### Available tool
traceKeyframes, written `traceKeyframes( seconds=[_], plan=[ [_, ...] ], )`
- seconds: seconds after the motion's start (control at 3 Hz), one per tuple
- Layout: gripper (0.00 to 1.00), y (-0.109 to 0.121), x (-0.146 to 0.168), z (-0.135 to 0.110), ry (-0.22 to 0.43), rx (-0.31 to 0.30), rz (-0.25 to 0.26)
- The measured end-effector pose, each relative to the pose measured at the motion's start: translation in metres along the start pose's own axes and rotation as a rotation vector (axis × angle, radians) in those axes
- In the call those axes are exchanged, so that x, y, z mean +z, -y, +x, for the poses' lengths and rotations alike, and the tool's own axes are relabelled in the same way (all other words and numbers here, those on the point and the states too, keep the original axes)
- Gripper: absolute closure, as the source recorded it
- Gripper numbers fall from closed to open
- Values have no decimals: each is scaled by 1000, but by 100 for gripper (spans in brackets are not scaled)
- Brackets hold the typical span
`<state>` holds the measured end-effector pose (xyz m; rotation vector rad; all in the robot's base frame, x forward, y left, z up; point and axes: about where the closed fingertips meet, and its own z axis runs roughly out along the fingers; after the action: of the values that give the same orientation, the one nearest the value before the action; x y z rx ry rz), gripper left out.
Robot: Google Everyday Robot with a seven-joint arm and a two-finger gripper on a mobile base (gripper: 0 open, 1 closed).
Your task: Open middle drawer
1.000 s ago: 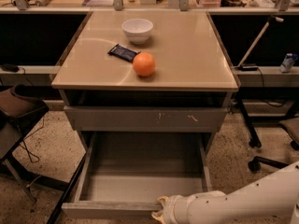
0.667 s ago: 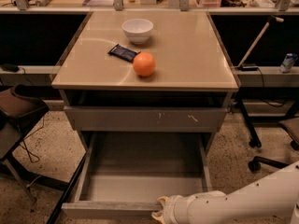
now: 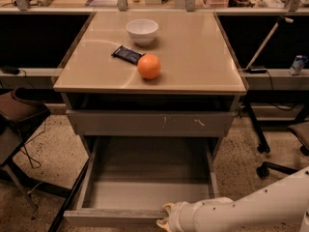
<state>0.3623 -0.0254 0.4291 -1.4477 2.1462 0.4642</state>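
The middle drawer (image 3: pixel 145 187) stands pulled far out toward me, below the tabletop. Its grey box interior shows and holds nothing that I can see, and its plain flat front (image 3: pixel 111 217) runs along the bottom of the view. My gripper (image 3: pixel 164 217) is at the top edge of that front, right of its middle, at the end of my white arm (image 3: pixel 251 209), which comes in from the lower right. Above the open drawer is a shut grey drawer front with white scratch marks (image 3: pixel 149 123).
On the tan tabletop (image 3: pixel 203 57) are a white bowl (image 3: pixel 142 31), a dark snack packet (image 3: pixel 127 54) and an orange (image 3: pixel 148 66). A brown chair (image 3: pixel 17 112) stands left and office chair legs (image 3: pixel 270 166) right. The floor is speckled.
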Motion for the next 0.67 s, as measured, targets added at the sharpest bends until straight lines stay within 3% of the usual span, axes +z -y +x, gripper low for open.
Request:
traceKeyframes(
  seconds=[0.33,0.67],
  plan=[
    [11,0,0,0,0,0,0],
    [0,0,0,0,0,0,0]
  ],
)
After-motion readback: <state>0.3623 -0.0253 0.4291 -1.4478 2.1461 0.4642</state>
